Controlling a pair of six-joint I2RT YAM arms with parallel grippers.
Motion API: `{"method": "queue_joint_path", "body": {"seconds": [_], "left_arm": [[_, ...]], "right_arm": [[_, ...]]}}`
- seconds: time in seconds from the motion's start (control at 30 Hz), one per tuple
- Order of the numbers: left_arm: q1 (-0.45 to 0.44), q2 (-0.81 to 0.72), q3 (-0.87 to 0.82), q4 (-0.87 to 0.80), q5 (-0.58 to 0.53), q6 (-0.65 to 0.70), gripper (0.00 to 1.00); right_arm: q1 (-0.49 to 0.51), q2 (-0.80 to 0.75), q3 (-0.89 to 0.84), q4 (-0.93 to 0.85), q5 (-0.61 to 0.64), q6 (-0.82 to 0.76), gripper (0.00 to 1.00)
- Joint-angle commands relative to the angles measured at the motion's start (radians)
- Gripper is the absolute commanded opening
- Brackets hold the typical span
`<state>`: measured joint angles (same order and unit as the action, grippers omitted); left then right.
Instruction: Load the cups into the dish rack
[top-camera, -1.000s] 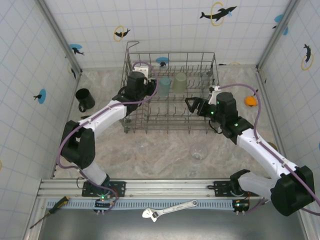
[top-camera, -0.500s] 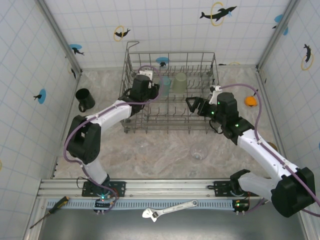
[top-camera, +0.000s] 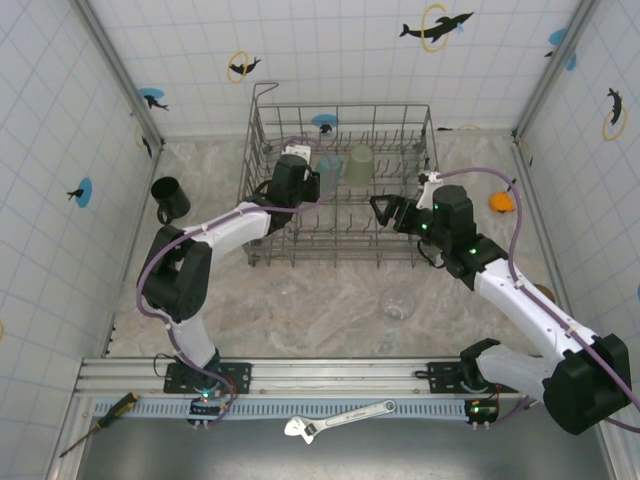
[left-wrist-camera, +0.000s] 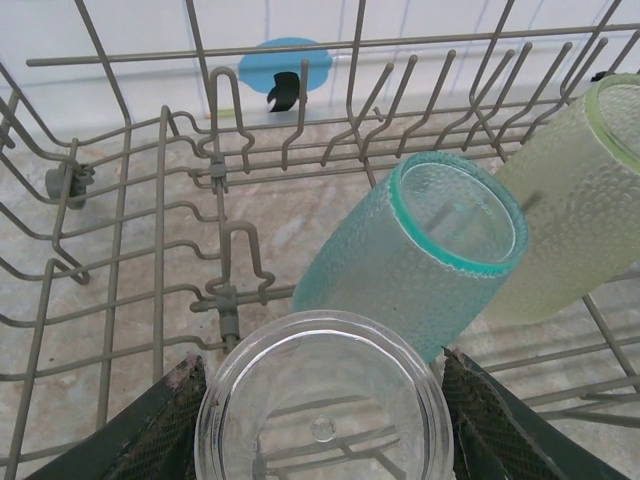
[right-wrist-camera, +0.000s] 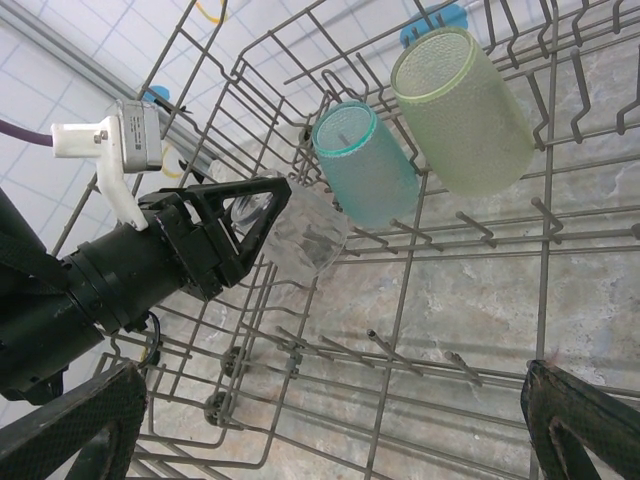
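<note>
I log left claw (left-wrist-camera: 325, 420) half-spread, gripping clear cup (left-wrist-camera: 320, 365) inside rack (top-camera: 345, 107), upper centre; right claw (top-camera: 380, 213) wide apart, empty.

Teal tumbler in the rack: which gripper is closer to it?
Left. The left gripper, shut on a clear tumbler, is right beside the teal tumbler inside the dish rack; the right gripper hangs open farther off, toward the rack's right side.

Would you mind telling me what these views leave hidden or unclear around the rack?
Left wrist view: the clear tumbler has its base cut off by the bottom edge; contact with the dish rack unclear.
Top view: left end effector under its own wrist, grip hidden.
Top view: brown item mostly behind the right arm.
Right wrist view: right end effector fingers mostly cut off at the bottom corners.
</note>
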<state>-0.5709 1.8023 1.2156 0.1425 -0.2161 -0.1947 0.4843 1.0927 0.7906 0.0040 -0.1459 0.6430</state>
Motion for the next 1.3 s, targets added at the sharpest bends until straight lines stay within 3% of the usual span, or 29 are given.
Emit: {"method": "queue_joint_path", "body": {"seconds": [0.0, 0.43, 0.53, 0.63, 0.73, 0.97, 1.27], "left_arm": [[-0.006, 0.024, -0.021, 0.064, -0.030, 0.041, 0.00], [-0.013, 0.056, -0.056, 0.088, -0.062, 0.041, 0.01], [-0.012, 0.055, -0.060, 0.088, -0.064, 0.038, 0.14], [-0.013, 0.048, -0.064, 0.088, -0.042, 0.034, 0.36], [-0.015, 0.037, -0.067, 0.087, -0.018, 0.025, 0.51], [-0.018, 0.016, -0.082, 0.083, -0.011, 0.004, 0.74], [-0.018, -0.015, -0.071, 0.068, -0.015, -0.021, 0.91]], "right_arm": [[0.004, 0.002, -0.016, 0.048, 0.019, -0.006, 1.00], [0.004, 0.038, -0.011, 0.065, 0.014, -0.009, 1.00], [0.004, 0.038, -0.010, 0.065, 0.013, -0.008, 1.00], [0.004, 0.034, -0.008, 0.065, 0.017, -0.008, 1.00], [0.004, 0.029, -0.005, 0.065, 0.034, -0.006, 1.00], [0.004, 0.020, 0.013, 0.035, 0.027, 0.002, 1.00], [0.004, 0.000, 0.032, -0.005, 0.039, 0.001, 1.00]]}}
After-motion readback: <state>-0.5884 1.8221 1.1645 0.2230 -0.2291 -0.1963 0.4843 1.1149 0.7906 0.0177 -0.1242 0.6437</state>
